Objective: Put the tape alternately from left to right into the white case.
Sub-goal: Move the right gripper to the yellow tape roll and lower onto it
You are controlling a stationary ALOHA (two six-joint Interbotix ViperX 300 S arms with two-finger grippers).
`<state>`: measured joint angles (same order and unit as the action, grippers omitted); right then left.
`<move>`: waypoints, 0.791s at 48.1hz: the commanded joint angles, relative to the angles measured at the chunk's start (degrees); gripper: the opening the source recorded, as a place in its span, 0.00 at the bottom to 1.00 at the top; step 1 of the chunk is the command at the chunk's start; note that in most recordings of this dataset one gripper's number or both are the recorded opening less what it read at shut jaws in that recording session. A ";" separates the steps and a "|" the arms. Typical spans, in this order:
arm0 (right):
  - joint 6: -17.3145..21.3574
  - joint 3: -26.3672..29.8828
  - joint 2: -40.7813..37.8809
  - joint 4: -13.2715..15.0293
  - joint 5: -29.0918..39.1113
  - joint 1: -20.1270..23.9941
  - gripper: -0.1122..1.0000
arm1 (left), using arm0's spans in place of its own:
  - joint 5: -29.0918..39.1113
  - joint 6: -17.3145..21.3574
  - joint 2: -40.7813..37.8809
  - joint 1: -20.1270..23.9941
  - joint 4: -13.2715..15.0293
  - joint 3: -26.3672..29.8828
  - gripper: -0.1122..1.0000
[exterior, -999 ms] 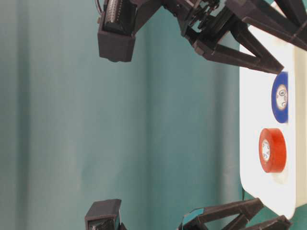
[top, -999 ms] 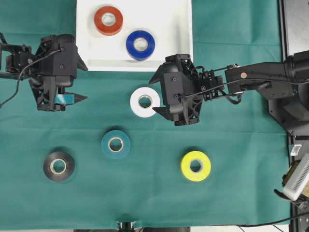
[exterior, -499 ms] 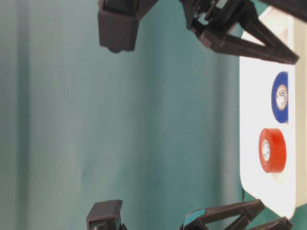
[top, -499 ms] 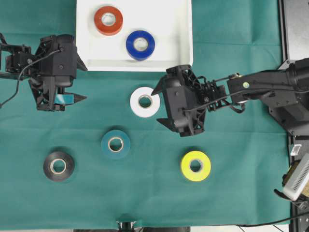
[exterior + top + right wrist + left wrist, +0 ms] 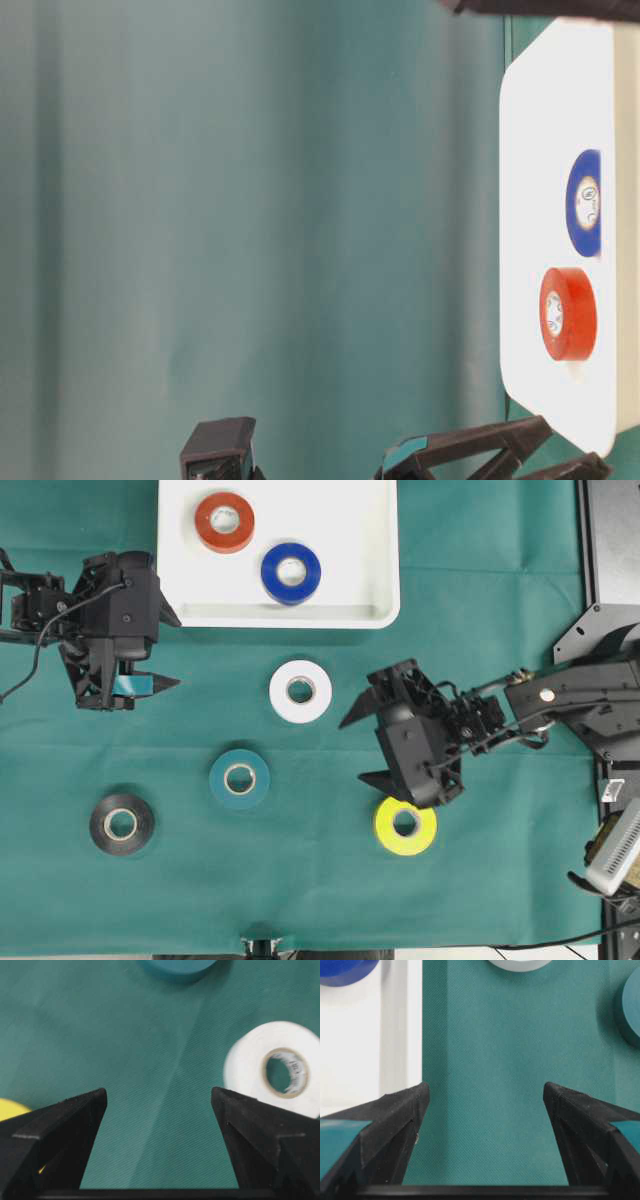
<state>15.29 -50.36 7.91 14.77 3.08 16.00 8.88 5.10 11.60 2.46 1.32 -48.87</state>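
Two rolls sit in the tray

Both claws gape wide, empty: right claw [image 5: 358,748] just above the yellow roll [image 5: 405,823], left claw [image 5: 172,648] beside the tray. Farthest back, the white case [image 5: 340,615], shallow, round-cornered, raised rim, holds a red roll [image 5: 224,521] and a blue roll [image 5: 290,573].

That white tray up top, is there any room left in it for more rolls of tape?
Yes. The white case holds only the red roll and blue roll, both in its left and middle part. Its right end, beyond the blue roll up to the rim, is bare. The strip beside the red roll, along the left rim, is narrower.
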 commanded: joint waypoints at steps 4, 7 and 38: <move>0.09 -0.62 1.67 -0.09 -0.62 2.20 0.85 | -0.62 -0.09 0.53 -0.09 0.18 0.53 0.96; 0.09 -1.32 2.02 -0.09 -0.70 3.43 0.85 | -0.88 -0.09 0.53 0.00 0.18 0.53 0.96; 1.05 -3.52 2.81 -0.44 -0.79 10.46 0.85 | -4.31 -0.09 0.18 0.00 0.18 0.44 0.96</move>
<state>16.08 -54.23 9.58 14.41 2.46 26.28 5.01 5.10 11.25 2.46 1.32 -48.87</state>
